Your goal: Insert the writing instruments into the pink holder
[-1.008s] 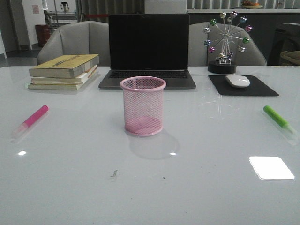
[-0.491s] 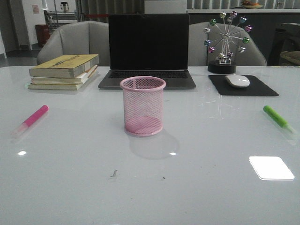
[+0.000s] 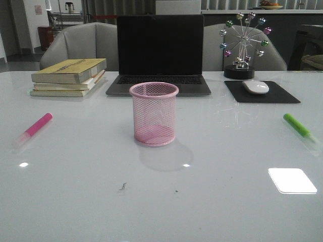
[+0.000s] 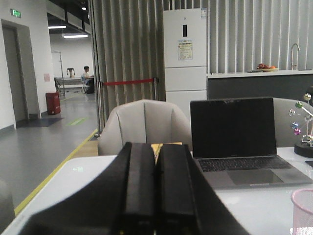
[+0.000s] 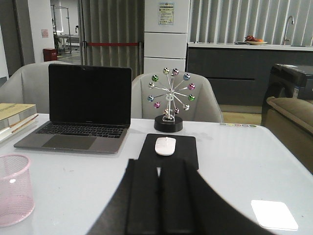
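The pink wire-mesh holder (image 3: 154,114) stands upright and empty at the table's middle; its edge shows in the left wrist view (image 4: 303,211) and it shows in the right wrist view (image 5: 14,188). A pink marker (image 3: 34,128) lies flat at the left, a green marker (image 3: 299,128) at the right, each with a pale cap. Neither arm appears in the front view. My left gripper (image 4: 155,147) is shut with nothing between its fingers, held back from the table's left side. My right gripper (image 5: 157,164) is shut and empty, pointing toward the mouse.
A dark open laptop (image 3: 159,53) sits behind the holder. Stacked books (image 3: 69,76) lie at the back left. A white mouse (image 3: 256,86) on a black pad (image 3: 261,93) and a ball-wheel ornament (image 3: 243,45) stand at the back right. Grey chairs sit beyond the table.
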Controlling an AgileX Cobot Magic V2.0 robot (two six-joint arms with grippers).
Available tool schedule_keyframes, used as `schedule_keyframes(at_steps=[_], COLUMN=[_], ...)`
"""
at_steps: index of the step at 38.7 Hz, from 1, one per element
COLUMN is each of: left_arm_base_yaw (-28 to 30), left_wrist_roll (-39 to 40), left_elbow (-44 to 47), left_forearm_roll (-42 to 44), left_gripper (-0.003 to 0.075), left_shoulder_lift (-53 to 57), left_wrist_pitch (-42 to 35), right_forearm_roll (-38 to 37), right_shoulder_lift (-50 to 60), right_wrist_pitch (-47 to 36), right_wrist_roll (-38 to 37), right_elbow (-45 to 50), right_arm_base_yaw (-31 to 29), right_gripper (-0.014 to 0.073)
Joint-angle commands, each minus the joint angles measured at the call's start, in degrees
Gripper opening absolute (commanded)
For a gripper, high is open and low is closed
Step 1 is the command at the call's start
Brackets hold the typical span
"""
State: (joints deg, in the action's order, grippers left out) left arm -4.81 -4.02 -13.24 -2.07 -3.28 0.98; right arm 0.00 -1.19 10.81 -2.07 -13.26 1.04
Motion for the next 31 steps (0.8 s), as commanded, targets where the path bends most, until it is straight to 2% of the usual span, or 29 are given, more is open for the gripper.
schedule_keyframes(at_steps=[1,13,16,22,31], left_arm_base_yaw=[-0.29,-0.29,-0.29,-0.29,-0.29], left_wrist_roll=[0.09,0.09,0.09,0.09,0.09], left_elbow=[-6.40,-20.13,-22.97,-25.20,-25.20], left_forearm_roll=[0.62,0.62,0.62,-1.39,-7.72], left_gripper=[0.0092,0.0092,0.0092,0.0092,0.0094], left_shoulder_lift=[-5.76,-22.56,-26.16,-32.82,-38.75], left_wrist_pitch=[-3.65,-0.65,2.05,3.98,3.99], right_forearm_roll=[0.00,0.00,0.00,0.00,0.00], right_shoulder_lift=[-4.17,-19.24,-24.38,-33.13,-40.55], right_wrist_pitch=[-3.11,-3.65,-3.35,-0.69,-1.49], right_wrist_roll=[0.03,0.03,0.03,0.03,0.03], right_elbow=[-6.27,-18.34,-20.70,-25.39,-26.03], right_arm_base_yaw=[-0.11,-0.11,-0.11,-0.11,-0.11], right_gripper=[0.0038,0.0038,0.0038,0.0038,0.0038])
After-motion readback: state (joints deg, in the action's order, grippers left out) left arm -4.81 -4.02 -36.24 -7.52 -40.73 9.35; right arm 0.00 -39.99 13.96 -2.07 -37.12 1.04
